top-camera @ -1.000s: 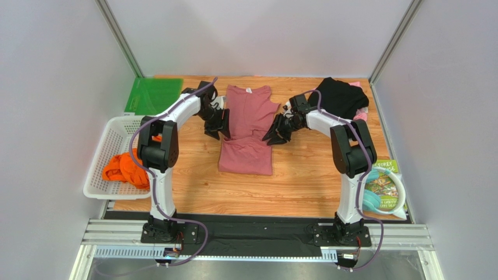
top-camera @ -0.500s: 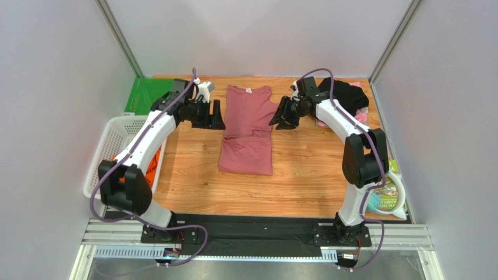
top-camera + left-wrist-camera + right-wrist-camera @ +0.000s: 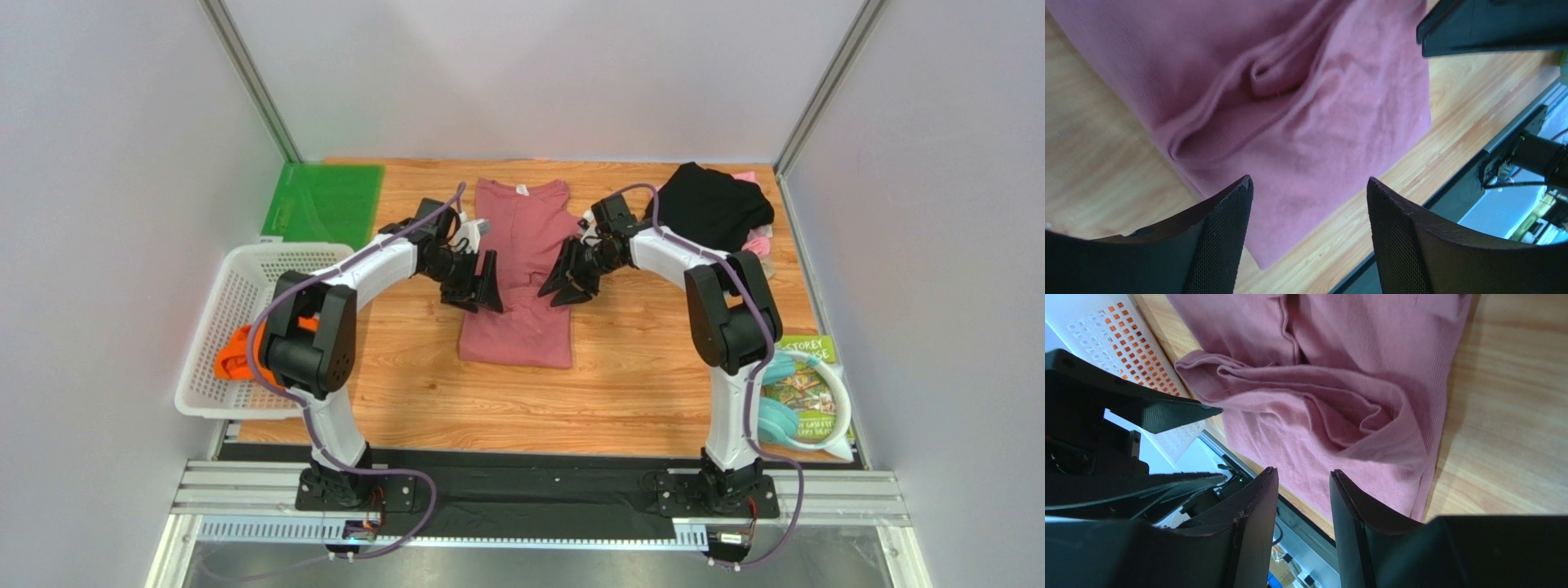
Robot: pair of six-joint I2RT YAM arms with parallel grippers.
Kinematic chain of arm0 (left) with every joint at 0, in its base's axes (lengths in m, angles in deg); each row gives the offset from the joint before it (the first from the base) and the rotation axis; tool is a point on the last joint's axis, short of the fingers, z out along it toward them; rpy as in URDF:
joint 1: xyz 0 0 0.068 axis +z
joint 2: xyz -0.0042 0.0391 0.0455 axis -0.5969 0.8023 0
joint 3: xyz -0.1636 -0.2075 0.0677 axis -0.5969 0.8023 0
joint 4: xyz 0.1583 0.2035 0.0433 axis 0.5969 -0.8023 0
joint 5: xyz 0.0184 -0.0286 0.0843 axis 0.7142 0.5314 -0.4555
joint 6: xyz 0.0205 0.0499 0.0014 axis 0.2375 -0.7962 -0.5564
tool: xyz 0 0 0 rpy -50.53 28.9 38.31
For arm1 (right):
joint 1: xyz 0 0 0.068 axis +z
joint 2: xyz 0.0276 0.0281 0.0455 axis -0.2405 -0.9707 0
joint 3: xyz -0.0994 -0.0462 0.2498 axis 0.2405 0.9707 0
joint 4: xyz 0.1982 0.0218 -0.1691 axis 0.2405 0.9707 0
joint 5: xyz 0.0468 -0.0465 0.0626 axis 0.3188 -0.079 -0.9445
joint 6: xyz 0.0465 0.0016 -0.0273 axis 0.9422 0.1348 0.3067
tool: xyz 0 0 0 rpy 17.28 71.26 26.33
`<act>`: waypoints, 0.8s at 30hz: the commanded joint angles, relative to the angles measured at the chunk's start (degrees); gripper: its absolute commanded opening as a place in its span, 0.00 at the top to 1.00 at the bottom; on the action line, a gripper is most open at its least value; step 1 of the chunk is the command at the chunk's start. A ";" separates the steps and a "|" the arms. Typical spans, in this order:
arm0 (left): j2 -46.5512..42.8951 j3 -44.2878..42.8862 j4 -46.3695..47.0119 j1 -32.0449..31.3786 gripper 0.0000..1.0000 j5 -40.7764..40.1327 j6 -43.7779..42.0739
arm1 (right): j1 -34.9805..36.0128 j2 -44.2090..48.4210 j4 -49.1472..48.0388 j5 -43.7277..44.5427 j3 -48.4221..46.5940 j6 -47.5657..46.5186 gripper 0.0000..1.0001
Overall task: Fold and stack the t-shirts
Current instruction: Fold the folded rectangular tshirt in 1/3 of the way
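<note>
Dusty-rose t-shirt (image 3: 521, 276), black t-shirt (image 3: 711, 206), orange t-shirt (image 3: 241, 357), white mesh basket (image 3: 236, 265), green board (image 3: 321, 202), light wood-grain table (image 3: 638, 368).

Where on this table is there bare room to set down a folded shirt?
Widest: the bare wood between the dusty-rose shirt and the black rail. Also between that shirt and the white basket, and right of it toward the packet. Crowded: the shirt's sides, flanked by the left gripper and right gripper, and the far right corner with the black shirt.
</note>
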 commanded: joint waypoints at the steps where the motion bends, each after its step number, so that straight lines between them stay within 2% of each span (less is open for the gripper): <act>1: 4.20 -7.97 1.97 1.07 0.28 1.50 -1.55 | -0.62 -2.86 -3.06 -2.61 -4.40 1.00 0.59; 11: 10.44 -14.50 1.09 2.57 0.30 0.36 -1.64 | -2.64 -7.88 -3.14 -3.58 -8.10 0.73 0.60; 24: 14.14 -12.21 3.54 3.45 0.31 -2.36 -1.82 | -5.28 -10.43 -4.81 -3.49 -5.11 -0.32 0.62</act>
